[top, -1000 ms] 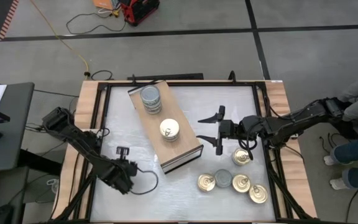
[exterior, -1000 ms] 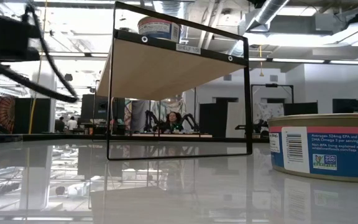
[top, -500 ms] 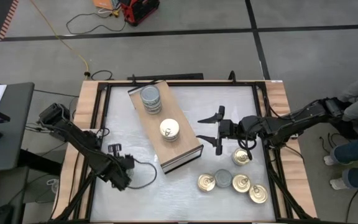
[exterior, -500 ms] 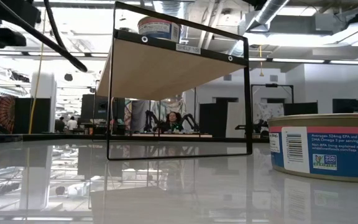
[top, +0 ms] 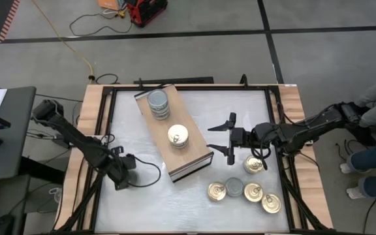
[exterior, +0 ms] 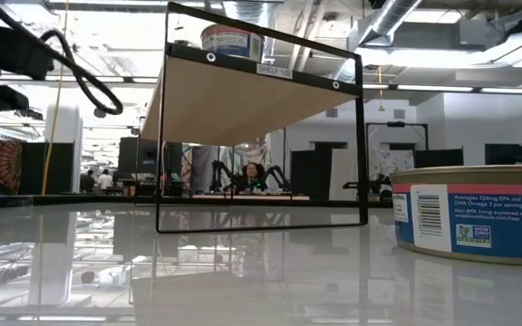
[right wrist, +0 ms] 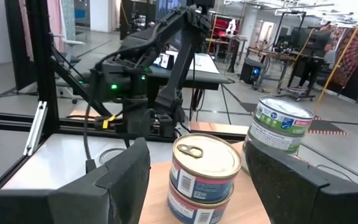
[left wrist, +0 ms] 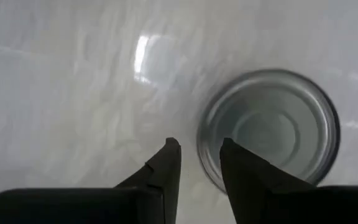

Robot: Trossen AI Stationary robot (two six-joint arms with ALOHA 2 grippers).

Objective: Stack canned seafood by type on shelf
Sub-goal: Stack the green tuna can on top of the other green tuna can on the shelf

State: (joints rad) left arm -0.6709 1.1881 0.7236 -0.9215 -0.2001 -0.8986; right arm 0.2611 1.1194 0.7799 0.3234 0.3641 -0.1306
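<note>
Left tool (top: 124, 171) opened slightly, right tool (top: 222, 136) unchanged

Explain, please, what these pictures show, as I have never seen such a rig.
Two dark robot arms work at a white table. One camera looks down from above, one sits at table height, one rides on each wrist. On the wooden shelf stand a silver-topped stack and a gold-topped stack; five loose tins lie nearby. The left arm hangs over a silver tin, jaws slightly apart, holding nothing. The right arm holds its jaws open beside the shelf, empty.
</note>
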